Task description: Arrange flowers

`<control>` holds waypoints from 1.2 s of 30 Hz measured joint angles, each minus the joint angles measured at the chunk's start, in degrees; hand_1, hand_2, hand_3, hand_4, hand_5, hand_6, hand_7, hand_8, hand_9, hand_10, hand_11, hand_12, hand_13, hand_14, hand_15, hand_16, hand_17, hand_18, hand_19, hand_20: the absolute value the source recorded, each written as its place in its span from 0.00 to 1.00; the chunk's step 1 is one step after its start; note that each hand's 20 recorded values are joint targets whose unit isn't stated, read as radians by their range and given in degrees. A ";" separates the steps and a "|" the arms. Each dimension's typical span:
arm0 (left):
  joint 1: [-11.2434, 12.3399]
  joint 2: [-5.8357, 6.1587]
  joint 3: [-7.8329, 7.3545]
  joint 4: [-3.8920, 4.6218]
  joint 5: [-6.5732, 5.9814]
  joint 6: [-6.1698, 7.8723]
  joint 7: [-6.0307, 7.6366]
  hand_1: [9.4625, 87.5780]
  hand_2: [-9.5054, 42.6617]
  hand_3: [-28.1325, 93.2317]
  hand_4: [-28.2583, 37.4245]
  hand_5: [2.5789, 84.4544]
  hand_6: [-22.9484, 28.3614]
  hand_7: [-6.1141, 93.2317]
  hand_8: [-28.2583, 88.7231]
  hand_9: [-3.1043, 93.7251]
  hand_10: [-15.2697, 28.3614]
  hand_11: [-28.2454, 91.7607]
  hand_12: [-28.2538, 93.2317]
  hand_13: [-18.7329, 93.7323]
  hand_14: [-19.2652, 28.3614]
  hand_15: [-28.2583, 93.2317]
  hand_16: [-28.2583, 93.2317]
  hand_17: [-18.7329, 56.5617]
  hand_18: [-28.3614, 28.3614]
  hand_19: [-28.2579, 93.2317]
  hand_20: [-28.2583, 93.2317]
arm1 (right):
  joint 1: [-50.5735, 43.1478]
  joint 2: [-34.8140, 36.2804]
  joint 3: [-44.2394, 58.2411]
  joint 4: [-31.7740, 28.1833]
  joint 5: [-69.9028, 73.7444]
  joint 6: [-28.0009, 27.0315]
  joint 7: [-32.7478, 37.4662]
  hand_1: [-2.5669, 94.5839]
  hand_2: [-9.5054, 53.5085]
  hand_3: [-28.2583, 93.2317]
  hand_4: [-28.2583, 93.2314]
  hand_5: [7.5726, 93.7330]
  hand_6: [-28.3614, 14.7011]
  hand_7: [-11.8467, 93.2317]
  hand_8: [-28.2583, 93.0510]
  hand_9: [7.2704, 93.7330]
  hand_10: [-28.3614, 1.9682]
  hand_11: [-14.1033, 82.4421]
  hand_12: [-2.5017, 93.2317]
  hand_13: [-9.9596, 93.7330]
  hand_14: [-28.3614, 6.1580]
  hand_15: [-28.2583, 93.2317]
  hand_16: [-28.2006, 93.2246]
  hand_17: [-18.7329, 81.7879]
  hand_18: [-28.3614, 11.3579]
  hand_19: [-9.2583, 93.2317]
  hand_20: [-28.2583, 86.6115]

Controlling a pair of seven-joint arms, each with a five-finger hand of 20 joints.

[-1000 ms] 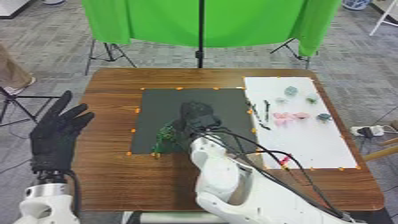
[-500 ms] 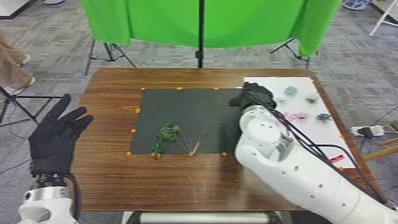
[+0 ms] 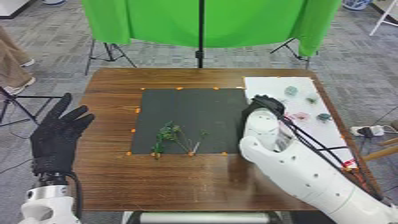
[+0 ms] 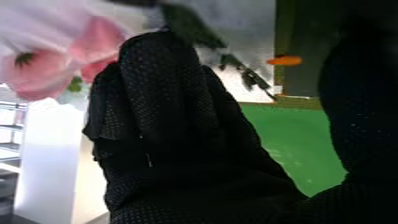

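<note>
Right hand (image 3: 265, 103) down at the surface, fingers together | left hand (image 3: 57, 137) idling, fingers apart | sprig (image 4: 193, 26) probably needing low pinching, clear of pink flowers (image 4: 94, 42)

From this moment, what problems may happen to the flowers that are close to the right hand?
The right hand is beside the pink flowers, so a sideways move might push them out of place. A leafy sprig shows close to its fingers, and could be knocked before any grip. The black cables hang over the white sheet and might drag a flower.
</note>
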 measured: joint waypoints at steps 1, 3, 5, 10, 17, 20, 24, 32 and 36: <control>-0.04 -0.05 0.00 0.01 0.01 -0.01 -0.07 0.16 0.35 0.86 0.01 0.39 0.60 0.16 0.18 0.40 0.79 0.49 0.36 0.39 0.95 0.75 0.17 0.16 0.90 0.64 0.54 | 0.03 -0.02 -0.15 0.06 -0.11 0.43 0.09 0.39 0.00 0.82 0.03 0.60 0.27 0.17 0.16 0.70 0.17 0.55 0.18 0.76 0.37 0.84 0.30 0.57 0.00 1.00 0.42; -0.18 -0.11 0.00 0.06 0.03 -0.05 -0.21 0.16 0.35 0.86 0.01 0.39 0.60 0.16 0.18 0.40 0.79 0.49 0.36 0.39 0.95 0.75 0.17 0.16 0.90 0.64 0.54 | 0.25 0.00 -0.70 0.38 -0.45 1.58 0.21 0.42 0.00 0.83 0.02 0.66 0.34 0.19 0.15 0.75 0.26 0.54 0.19 0.79 0.42 0.82 0.31 0.59 0.01 1.00 0.42; -0.39 -0.14 0.05 0.12 0.06 -0.10 -0.31 0.16 0.35 0.86 0.01 0.39 0.60 0.16 0.18 0.40 0.79 0.49 0.36 0.39 0.95 0.75 0.17 0.16 0.90 0.64 0.54 | 0.91 0.15 -2.03 1.11 -1.25 3.45 0.31 0.49 0.00 0.83 0.01 0.76 0.48 0.24 0.17 0.83 0.38 0.52 0.20 0.85 0.51 0.77 0.33 0.63 0.06 1.00 0.43; -1.13 -0.26 0.23 0.39 0.24 -0.56 -0.57 0.16 0.35 0.86 0.01 0.39 0.60 0.16 0.18 0.40 0.80 0.49 0.36 0.39 0.95 0.75 0.17 0.16 0.90 0.64 0.54 | 4.15 1.39 -8.67 4.90 -6.50 10.68 0.44 0.63 0.00 0.77 0.00 0.92 0.59 0.28 0.27 0.98 0.60 0.45 0.29 0.95 0.66 0.71 0.37 0.69 0.16 1.00 0.43; -1.43 -0.50 0.25 0.44 0.43 -1.01 -0.77 0.16 0.35 0.86 0.00 0.39 0.60 0.16 0.18 0.40 0.79 0.49 0.36 0.39 0.95 0.75 0.17 0.16 0.90 0.64 0.54 | 4.82 3.68 -10.49 6.29 -8.34 13.12 -0.62 0.65 0.00 0.78 0.00 0.94 0.58 0.30 0.30 1.00 0.62 0.46 0.29 0.98 0.69 0.69 0.39 0.71 0.20 1.00 0.45; -1.29 -0.65 0.19 0.44 0.53 -1.05 -0.93 0.15 0.36 0.86 0.00 0.39 0.60 0.16 0.18 0.40 0.80 0.49 0.36 0.39 0.95 0.75 0.17 0.16 0.90 0.64 0.54 | 4.94 5.50 -12.63 6.09 -10.42 16.85 -1.61 0.64 0.00 0.79 0.00 0.94 0.57 0.30 0.32 1.00 0.62 0.46 0.29 0.97 0.68 0.70 0.39 0.71 0.20 1.00 0.46; -1.14 -0.88 0.14 0.44 0.64 -1.19 -1.23 0.15 0.36 0.86 0.00 0.39 0.60 0.16 0.18 0.40 0.79 0.49 0.36 0.39 0.95 0.75 0.17 0.16 0.90 0.64 0.54 | 5.06 7.31 -14.43 6.07 -12.90 22.34 -3.22 0.63 0.00 0.82 0.00 0.93 0.55 0.32 0.35 1.00 0.61 0.48 0.29 0.96 0.67 0.71 0.40 0.70 0.19 1.00 0.48; -0.96 -0.98 0.19 0.44 0.73 -1.27 -1.33 0.15 0.36 0.86 0.00 0.39 0.60 0.16 0.18 0.40 0.79 0.49 0.36 0.39 0.95 0.75 0.17 0.16 0.90 0.64 0.54 | 5.25 8.81 -15.61 5.67 -14.41 24.37 -4.51 0.61 0.00 0.85 0.00 0.94 0.53 0.32 0.38 0.99 0.58 0.52 0.28 0.95 0.65 0.75 0.40 0.69 0.17 1.00 0.53; -0.56 -0.88 0.20 0.39 0.63 -1.19 -1.01 0.15 0.36 0.85 0.00 0.39 0.60 0.16 0.18 0.40 0.79 0.49 0.36 0.39 0.95 0.75 0.17 0.16 0.90 0.64 0.54 | 5.54 9.47 -16.09 4.36 -14.77 25.17 -4.93 0.61 0.00 0.87 0.00 0.94 0.52 0.31 0.39 0.99 0.58 0.53 0.29 0.95 0.65 0.76 0.39 0.69 0.16 1.00 0.55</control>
